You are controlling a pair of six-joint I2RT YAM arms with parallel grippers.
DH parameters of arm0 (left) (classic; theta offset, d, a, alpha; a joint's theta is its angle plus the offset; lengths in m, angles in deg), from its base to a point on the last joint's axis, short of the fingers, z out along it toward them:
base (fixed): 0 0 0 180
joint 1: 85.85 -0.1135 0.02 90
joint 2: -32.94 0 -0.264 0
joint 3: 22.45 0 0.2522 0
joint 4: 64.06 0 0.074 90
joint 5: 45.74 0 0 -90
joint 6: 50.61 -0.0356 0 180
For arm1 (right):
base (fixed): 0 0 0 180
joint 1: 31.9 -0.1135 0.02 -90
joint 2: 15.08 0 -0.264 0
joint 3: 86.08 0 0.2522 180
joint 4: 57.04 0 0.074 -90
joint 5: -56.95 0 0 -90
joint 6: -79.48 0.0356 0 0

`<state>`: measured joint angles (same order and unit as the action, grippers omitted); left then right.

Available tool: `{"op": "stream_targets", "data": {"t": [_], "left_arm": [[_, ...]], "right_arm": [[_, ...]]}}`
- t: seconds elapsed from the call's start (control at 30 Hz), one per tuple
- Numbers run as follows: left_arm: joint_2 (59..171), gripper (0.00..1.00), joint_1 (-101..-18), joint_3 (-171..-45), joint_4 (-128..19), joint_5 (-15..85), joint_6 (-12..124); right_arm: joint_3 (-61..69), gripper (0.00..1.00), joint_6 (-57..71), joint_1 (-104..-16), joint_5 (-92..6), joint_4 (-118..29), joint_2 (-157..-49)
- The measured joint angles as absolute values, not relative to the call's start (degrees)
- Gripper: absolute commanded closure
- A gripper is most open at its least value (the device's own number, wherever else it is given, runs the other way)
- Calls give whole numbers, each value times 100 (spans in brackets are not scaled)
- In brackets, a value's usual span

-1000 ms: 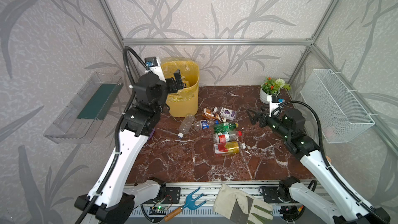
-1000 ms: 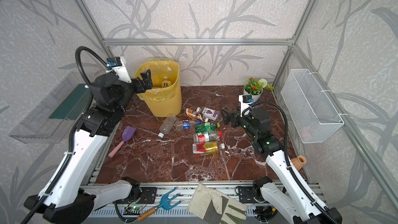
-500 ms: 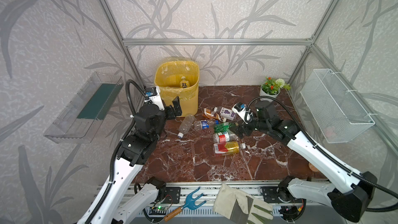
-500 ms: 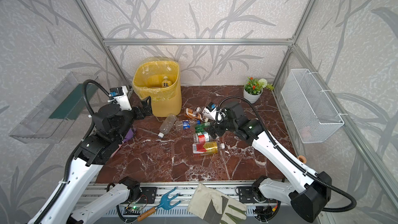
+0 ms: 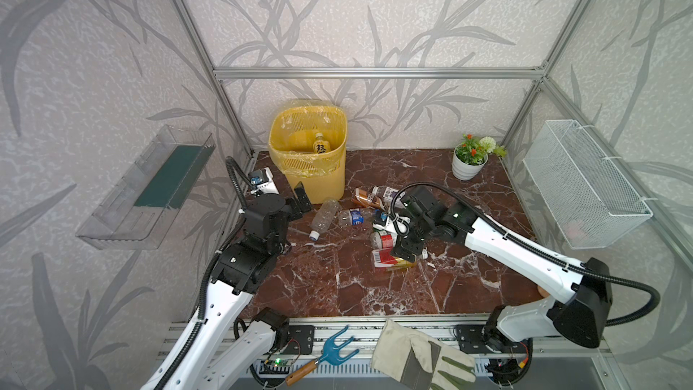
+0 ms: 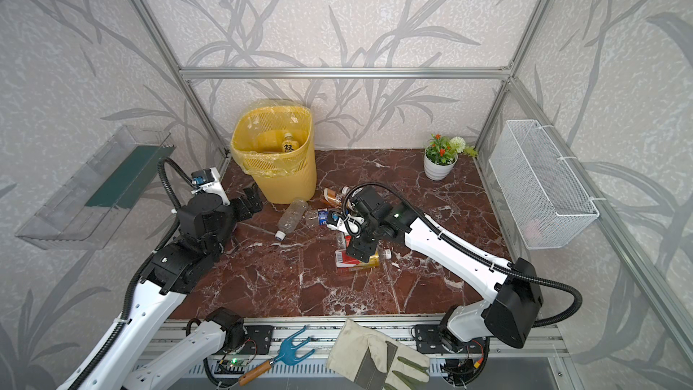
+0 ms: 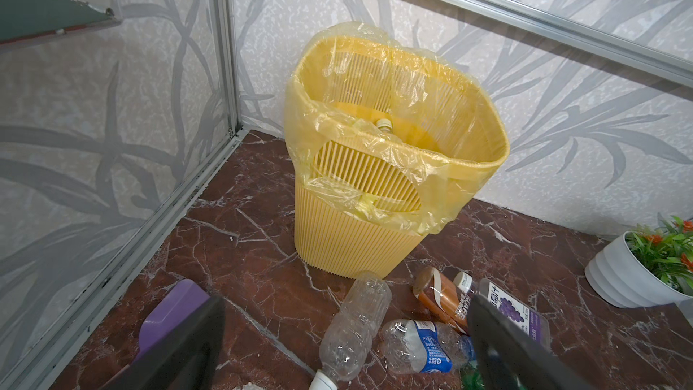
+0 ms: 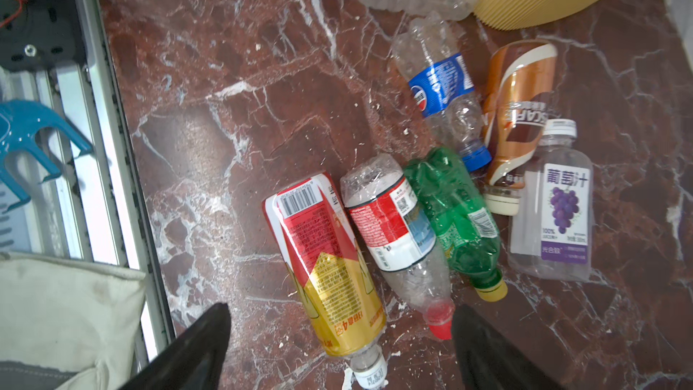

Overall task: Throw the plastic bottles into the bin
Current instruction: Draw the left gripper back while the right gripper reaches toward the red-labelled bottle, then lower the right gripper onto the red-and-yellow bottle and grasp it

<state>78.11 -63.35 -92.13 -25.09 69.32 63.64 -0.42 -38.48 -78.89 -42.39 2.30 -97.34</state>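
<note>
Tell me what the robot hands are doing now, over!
Left gripper open, empty, by the bin. Right gripper open over the red-and-yellow bottle. Bin holds one bottle. Red-capped bottle lies tight alongside the target.

floor (image 5: 337, 287): polished red-brown marble-look slab, glossy.
bin (image 7: 356, 241): matt yellow plastic, ribbed; liner (image 7: 435, 166) thin crinkly glossy film.
plastic bottles (image 8: 390, 219): thin clear plastic, 1 green-tinted, several crumpled, glossy printed labels.
basket (image 5: 585, 189): white-coated wire mesh.
tray (image 5: 123, 215): clear smooth plastic.
frame rails (image 5: 375, 73): brushed aluminium.
glove (image 5: 412, 354): coarse cloth.
hand fork (image 5: 339, 345): glossy blue head, wood handle.
walls (image 5: 375, 13): matt, rough-textured.
flower pot (image 7: 618, 279): glossy white, ribbed.
</note>
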Motion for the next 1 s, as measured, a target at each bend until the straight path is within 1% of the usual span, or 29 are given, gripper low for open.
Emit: {"op": "stream_targets", "data": {"t": [0.13,0.33,0.43,0.6,1.0], "left_arm": [[7811,1,-6335,-9215,-2498,6999,6370],[7813,1,-6335,-9215,-2496,7015,6397],[7813,1,-6335,-9215,-2498,7013,6405],[7844,1,-6335,-9213,-2496,7010,6458],[7885,1,-6340,-9213,-2493,7010,6491]], "right_arm": [[-42,15,-4012,-7917,-4244,481,-10040],[-14,22,-4163,-7928,-4150,665,-10480],[87,24,-4211,-7928,-4077,735,-10775],[102,25,-4259,-7928,-4016,755,-11153],[150,27,-4364,-8000,-4045,757,-11599]]}}
